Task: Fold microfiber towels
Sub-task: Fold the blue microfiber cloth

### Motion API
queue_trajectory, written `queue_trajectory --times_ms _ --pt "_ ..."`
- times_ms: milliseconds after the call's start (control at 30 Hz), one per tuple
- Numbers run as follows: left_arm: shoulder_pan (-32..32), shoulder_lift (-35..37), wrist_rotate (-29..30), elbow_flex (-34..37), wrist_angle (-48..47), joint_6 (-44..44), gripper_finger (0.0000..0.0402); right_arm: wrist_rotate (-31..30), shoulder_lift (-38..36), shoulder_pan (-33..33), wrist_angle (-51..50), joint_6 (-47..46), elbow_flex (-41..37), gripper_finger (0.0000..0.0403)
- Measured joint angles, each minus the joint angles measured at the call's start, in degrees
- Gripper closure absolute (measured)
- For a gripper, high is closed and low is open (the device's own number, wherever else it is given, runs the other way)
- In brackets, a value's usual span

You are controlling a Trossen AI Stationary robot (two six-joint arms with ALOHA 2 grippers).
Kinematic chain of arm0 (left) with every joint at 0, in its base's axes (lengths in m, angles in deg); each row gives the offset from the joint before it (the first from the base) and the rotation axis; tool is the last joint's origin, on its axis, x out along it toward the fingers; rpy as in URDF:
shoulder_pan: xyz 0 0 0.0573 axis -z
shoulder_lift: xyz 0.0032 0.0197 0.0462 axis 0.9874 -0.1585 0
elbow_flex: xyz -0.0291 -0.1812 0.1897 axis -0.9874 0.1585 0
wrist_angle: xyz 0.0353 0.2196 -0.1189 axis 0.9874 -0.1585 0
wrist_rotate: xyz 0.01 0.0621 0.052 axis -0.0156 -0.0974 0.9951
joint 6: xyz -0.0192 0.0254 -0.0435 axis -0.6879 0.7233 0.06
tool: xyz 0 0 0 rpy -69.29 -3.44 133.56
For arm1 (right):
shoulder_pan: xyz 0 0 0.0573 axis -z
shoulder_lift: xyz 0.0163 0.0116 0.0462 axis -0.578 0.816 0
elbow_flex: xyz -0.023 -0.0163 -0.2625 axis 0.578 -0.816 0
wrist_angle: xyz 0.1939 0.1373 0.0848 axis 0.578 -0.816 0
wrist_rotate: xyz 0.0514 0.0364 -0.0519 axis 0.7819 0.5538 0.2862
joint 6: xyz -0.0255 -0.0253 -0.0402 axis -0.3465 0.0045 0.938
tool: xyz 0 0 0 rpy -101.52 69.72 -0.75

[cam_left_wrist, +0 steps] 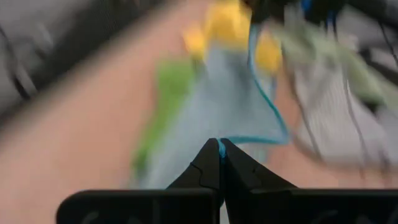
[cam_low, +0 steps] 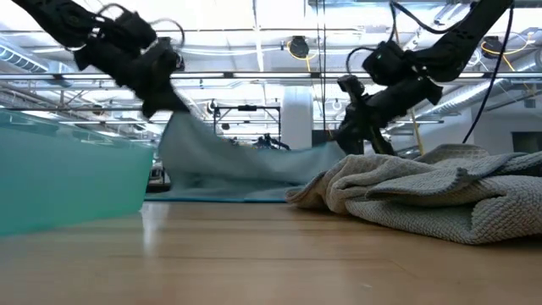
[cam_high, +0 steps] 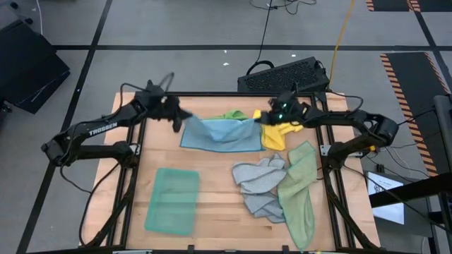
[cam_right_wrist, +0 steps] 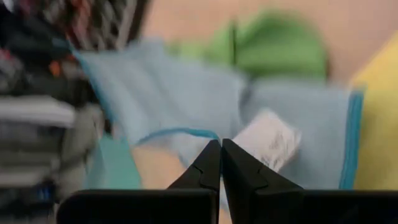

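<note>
Claws (cam_high: 178,121) (cam_high: 263,118) pinch light blue towel (cam_high: 222,134) stretched between them.

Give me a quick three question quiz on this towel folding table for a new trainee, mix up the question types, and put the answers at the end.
1. True or false: the left gripper and the right gripper each pinch a corner of the light blue towel.
2. Which thing sits at the table's near left? A) yellow towel B) teal bin C) grey towel
3. Fill in: the pale sage green towel lies partly over the ____ towel.

Key: 1 true; 2 B; 3 grey.
</note>
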Motion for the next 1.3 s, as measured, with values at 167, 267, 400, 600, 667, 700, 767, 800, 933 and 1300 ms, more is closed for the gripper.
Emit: queue_trajectory --times_ms 167,267,400,600,667,700,767,800,933,1300 --pt "-5.22 0.32 3.12 -0.79 14.68 -2.68 0.0398 -1.2 -1.6 6.94 3.67 -1.69 0.02 0.0401" --pt "-8.58 0.09 3.1 -0.79 14.51 -2.82 0.0398 0.29 -1.65 9.52 3.51 -1.31 0.0 0.0401" --pt "-11.34 0.06 2.19 -0.79 6.8 -2.55 0.0398 1.82 -1.65 10.33 1.93 -0.28 0.0 0.0401" --pt "-11.43 0.06 -2.39 -0.79 -5.69 1.29 0.0398 2.15 -1.63 7.92 0.56 0.67 0.0 0.0401" --pt "-10.74 0.06 -3.55 -0.79 -8.11 1.88 0.0398 2.46 -1.63 6.96 0.32 0.69 0.0 0.0401" --pt "-10.44 0.06 -4.26 -0.79 -8.78 1.9 0.0398 3.1 -1.63 6.59 0.22 0.68 0.0 0.0401" --pt "-9.84 0.03 -5.73 -0.79 -8.53 1.72 0.0398 3.55 -1.63 6.16 0.26 0.07 0.0 0.0401" --pt "-9.57 0.03 -6.35 -0.79 -7.55 1.68 0.0398 3.36 -1.63 6.05 0.64 -0.41 0.0 0.0401" --pt "-9.61 0.03 -5.98 -0.79 1.29 1.62 0.0398 0.58 -1.6 7.32 6.43 -1.22 -0.02 0.0401" --pt "-15.02 0.06 -9.49 -0.79 14.81 -7.82 0.0398 5.69 -1.63 13.74 9.66 -2.81 -0.02 0.0401"
